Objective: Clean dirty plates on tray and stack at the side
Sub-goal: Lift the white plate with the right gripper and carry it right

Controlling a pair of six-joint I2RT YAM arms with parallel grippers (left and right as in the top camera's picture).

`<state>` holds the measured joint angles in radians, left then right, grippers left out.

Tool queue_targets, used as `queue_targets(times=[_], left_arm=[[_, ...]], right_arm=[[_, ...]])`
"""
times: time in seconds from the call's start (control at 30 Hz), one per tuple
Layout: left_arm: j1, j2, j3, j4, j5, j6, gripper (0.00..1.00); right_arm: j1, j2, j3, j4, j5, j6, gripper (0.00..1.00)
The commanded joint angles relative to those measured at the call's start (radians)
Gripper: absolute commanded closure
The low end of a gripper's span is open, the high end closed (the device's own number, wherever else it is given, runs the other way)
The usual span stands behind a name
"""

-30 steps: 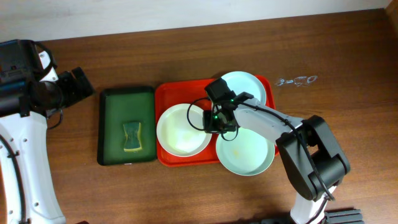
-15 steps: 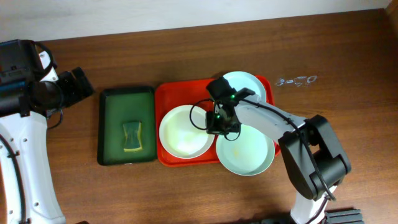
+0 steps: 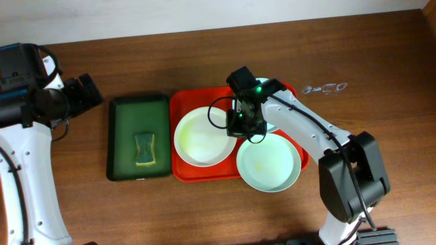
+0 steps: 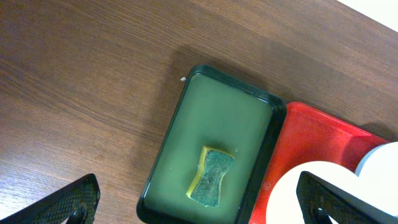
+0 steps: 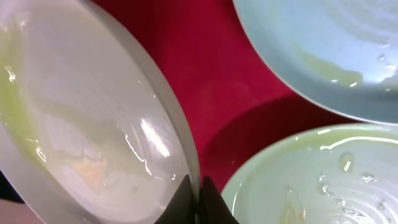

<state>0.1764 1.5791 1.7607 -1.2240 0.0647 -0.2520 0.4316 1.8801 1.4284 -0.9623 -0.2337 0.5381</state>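
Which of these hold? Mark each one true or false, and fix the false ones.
1. The sponge lies in the dark green tray. True.
2. The left gripper holds the sponge. False: the left gripper is open, away from it.
3. The right gripper pinches the white plate at its rim. True.
4. The plates are stacked beside the tray. False: the mint plates and the white one lie unstacked on the red tray.

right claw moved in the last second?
Yes. The right claw, shut on the white plate, has shifted toward the red tray's far rim.
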Motion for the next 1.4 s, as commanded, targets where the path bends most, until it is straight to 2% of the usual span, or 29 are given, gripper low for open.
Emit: queue_targets(times=[0.0,0.33,0.53,0.7,0.93,1.07,1.23,1.33,1.37], left_arm=[[0.002,-0.001,0.004,-0.001,0.011,-0.01,0.01],[0.002,-0.001,0.004,-0.001,0.01,-0.01,0.01],[0.002,-0.001,0.004,-0.001,0.01,-0.01,0.01],[0.002,-0.001,0.004,-0.001,0.01,-0.01,0.01],[0.002,-0.001,0.004,-0.001,0.01,-0.01,0.01],[0.002,-0.001,0.004,-0.001,0.01,-0.01,0.01],[0.001,-0.001,0.004,-0.001,0.01,-0.01,0.01],[0.001,-0.001,0.003,-0.001,0.01,-0.01,0.01],[0.001,-0.001,0.004,-0.001,0.01,-0.01,0.01]], right_arm=[[-0.007,-0.035,0.084,-0.035,-0.001,-0.007,0.96],[0.002,-0.034,0.159,0.01,-0.002,0.048,0.96],[0.097,-0.024,0.159,0.17,0.039,0.128,0.96],[0.21,-0.013,0.159,0.329,0.203,0.134,0.96],[0.29,0.087,0.159,0.518,0.465,0.124,0.96],[0.305,0.132,0.159,0.682,0.604,-0.015,0.96],[0.327,0.131,0.159,0.88,0.673,-0.438,0.96],[0.383,0.131,0.159,0.998,0.808,-0.727,0.96],[0.397,0.131,0.159,1.029,0.838,-0.78,0.96]])
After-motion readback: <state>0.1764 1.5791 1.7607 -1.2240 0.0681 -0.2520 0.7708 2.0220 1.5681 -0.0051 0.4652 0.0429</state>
